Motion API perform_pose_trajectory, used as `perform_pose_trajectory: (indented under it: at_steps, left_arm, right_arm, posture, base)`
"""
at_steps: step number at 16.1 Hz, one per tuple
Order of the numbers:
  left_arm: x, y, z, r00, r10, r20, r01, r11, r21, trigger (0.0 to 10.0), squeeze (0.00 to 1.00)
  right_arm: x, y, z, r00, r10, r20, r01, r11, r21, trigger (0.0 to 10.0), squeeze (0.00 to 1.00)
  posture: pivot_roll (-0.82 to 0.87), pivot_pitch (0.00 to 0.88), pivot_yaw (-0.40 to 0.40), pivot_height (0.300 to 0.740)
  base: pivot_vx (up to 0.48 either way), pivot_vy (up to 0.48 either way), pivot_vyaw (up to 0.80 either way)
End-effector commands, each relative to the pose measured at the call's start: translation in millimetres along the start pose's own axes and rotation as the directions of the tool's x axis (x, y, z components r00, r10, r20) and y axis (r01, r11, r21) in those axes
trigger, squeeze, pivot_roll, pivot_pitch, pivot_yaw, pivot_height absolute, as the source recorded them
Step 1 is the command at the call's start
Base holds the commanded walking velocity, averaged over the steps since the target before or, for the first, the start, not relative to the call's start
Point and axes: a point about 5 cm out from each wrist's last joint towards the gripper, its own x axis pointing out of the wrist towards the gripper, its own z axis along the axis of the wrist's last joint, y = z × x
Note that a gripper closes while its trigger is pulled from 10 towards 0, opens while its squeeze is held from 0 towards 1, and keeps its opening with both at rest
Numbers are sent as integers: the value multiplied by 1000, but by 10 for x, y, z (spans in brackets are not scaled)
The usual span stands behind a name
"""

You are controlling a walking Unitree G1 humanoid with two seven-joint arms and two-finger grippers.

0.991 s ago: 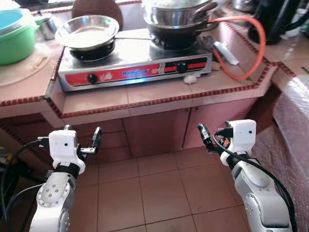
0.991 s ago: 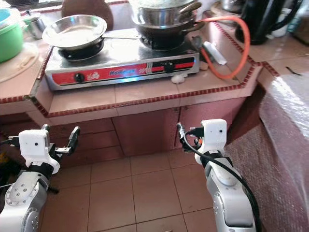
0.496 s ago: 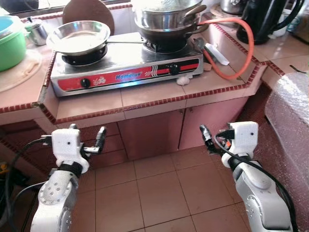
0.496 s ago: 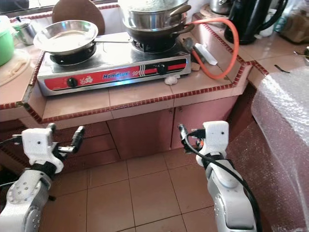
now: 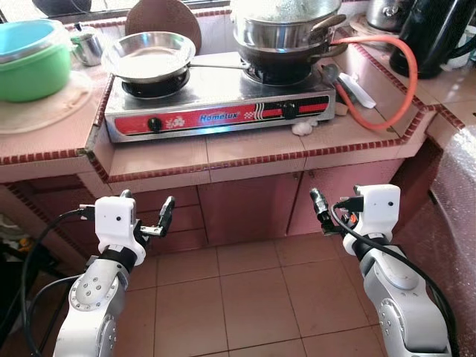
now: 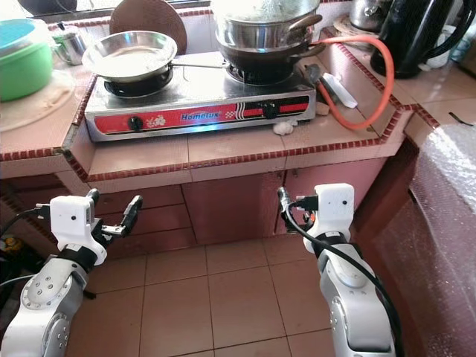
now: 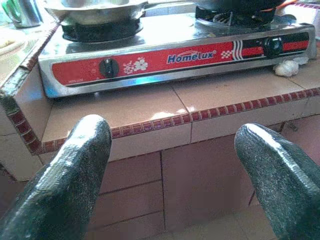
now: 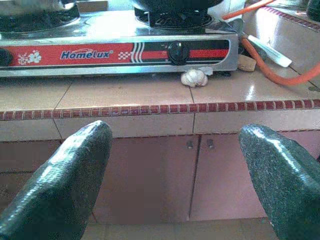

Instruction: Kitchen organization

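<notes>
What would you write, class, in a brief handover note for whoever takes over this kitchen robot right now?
Left gripper: open, empty, held low in front of the counter.
Right gripper: open, empty, also below the counter edge.
Things: frying pan on the stove's left burner, stacked pots on the right one, garlic bulb in front of the stove, green bowl to the left, orange hose and black kettle to the right.
Done: nothing grasped.
Left: choose an item and start organising.
</notes>
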Motion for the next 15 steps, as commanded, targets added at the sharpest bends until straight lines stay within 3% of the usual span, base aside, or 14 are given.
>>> perform_pose_trajectory:
  at_steps: [1, 15]
  left_arm:
    - [-17, 15, -27, 1000, 2, -16, -2, 1000, 9, 10000, 0]
    - [-11, 27, -27, 1000, 0, -16, 1, 1000, 16, 10000, 0]
  right_arm:
    - [1, -18, 41, 1000, -12, 15, 12, 1000, -19, 10000, 0]
    - [1, 19, 25, 1000, -15, 8, 15, 1000, -22, 10000, 0]
  posture:
    - [-156, 89, 63, 740]
    - [-161, 87, 71, 740]
  base:
    - [0, 0, 0]
    - [0, 0, 0]
